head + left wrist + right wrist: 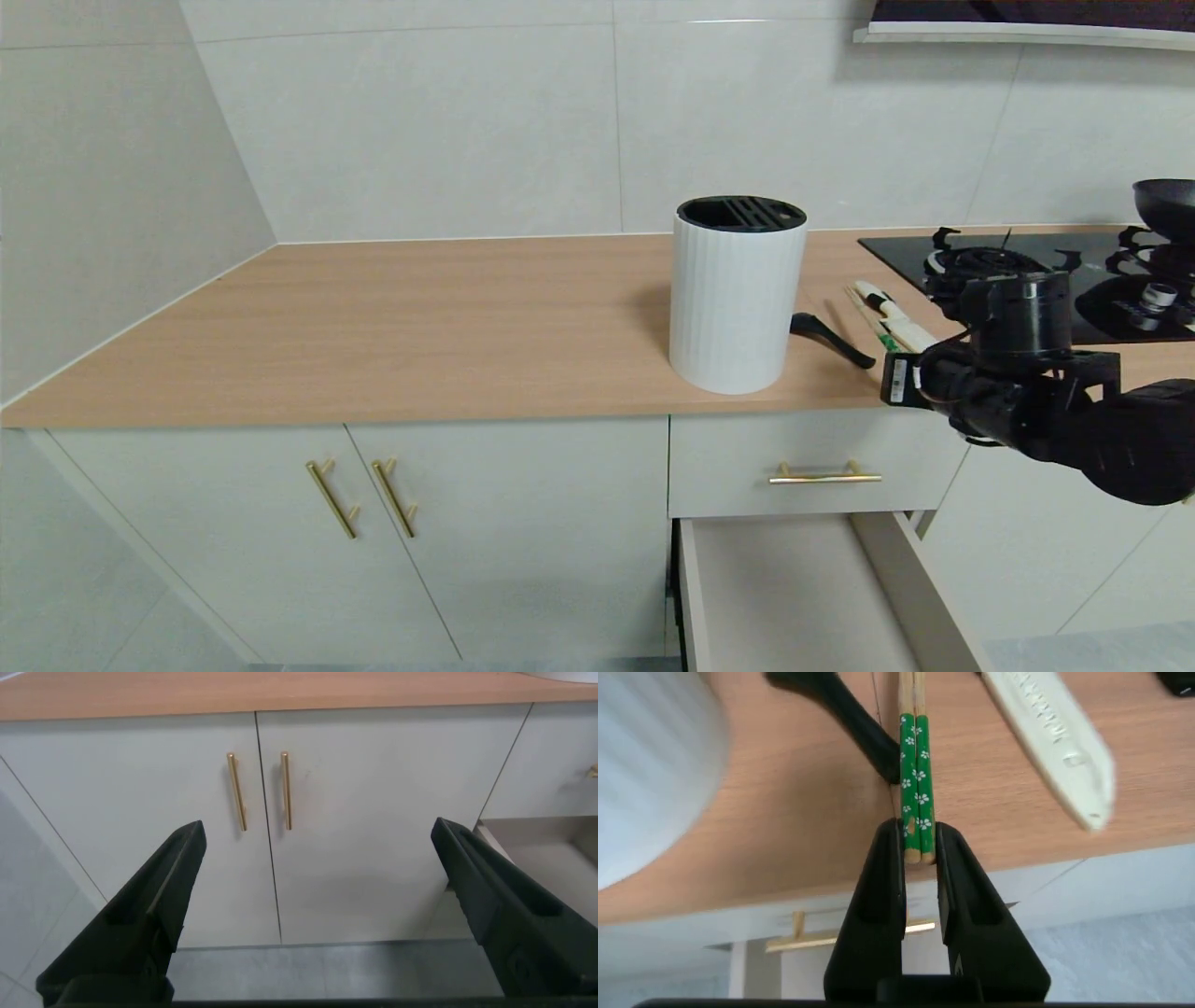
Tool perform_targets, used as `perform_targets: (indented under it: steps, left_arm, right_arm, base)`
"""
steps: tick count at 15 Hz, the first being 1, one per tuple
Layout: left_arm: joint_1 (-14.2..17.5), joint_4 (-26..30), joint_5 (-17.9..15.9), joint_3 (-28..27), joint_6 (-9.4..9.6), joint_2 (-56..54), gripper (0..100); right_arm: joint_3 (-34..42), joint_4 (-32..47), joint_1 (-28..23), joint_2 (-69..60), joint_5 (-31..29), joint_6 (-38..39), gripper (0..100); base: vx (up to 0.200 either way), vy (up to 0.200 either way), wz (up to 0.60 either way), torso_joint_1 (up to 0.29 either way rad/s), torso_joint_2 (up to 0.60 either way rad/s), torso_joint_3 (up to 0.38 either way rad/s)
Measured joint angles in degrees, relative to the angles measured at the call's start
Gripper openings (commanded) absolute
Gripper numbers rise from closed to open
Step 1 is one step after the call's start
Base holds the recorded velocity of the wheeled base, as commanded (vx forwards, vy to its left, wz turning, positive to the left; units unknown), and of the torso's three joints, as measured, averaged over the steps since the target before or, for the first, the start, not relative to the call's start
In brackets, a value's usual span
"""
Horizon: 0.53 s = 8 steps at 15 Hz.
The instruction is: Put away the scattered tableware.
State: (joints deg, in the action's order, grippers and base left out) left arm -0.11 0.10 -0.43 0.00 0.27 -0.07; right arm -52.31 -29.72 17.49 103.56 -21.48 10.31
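Note:
A pair of chopsticks (pixel 915 775) with green flowered ends lies near the counter's front edge, and my right gripper (pixel 917 849) is shut on those ends. In the head view the chopsticks (pixel 866 317) lie right of the white ribbed holder (pixel 738 303), with the right gripper (pixel 901 362) at their near end. A black spoon (pixel 833 340) lies between holder and chopsticks, its black handle (pixel 842 714) just beside them. A white utensil (pixel 894 315) rests on their other side. My left gripper (pixel 318 915) hangs open before the cabinet doors, holding nothing.
A drawer (pixel 794 588) stands pulled out below the counter, under the right arm. A black hob (pixel 1027 266) with a pan (pixel 1167 201) takes up the counter's right end. Bare wooden counter (pixel 420 317) stretches left of the holder. Gold door handles (pixel 262 789) face the left gripper.

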Motion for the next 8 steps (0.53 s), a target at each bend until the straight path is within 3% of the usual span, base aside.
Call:
perform_targets:
  steps: [8]
  left_arm:
    - [0.01, 0.0, -0.01, -0.02, -0.02, 0.0, 100]
  right_arm:
    - [-1.94, 28.75, 0.96, -21.35, 10.26, -0.24, 0]
  base:
    - [0.0, 0.0, 0.0, 0.0, 0.0, 0.0]
